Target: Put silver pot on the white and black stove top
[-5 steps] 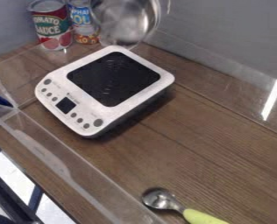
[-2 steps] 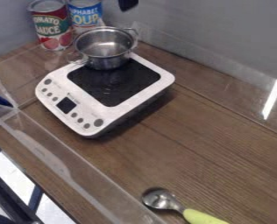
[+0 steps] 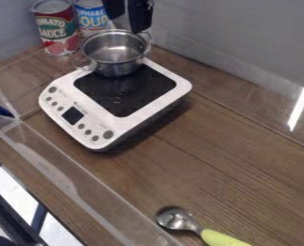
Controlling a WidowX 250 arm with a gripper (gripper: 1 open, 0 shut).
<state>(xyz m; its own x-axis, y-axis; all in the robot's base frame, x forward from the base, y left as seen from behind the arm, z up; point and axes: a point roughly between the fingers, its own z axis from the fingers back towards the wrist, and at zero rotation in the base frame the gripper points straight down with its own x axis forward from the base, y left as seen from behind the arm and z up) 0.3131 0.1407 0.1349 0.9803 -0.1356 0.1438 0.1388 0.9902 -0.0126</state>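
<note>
A silver pot [image 3: 117, 54] sits toward the back of the white and black stove top [image 3: 114, 99], just beside two food cans [image 3: 72, 23]. The dark gripper [image 3: 139, 19] hovers above the pot, its opening unclear. A green-handled spoon [image 3: 193, 227] lies well apart on the table [image 3: 232, 154].

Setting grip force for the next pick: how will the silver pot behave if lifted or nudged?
The pot looks stiff, thin-walled metal, so probably light for its size. Its shiny, smooth side may slip in the fingers. Flat on the stove, it would likely slide before tipping.
</note>
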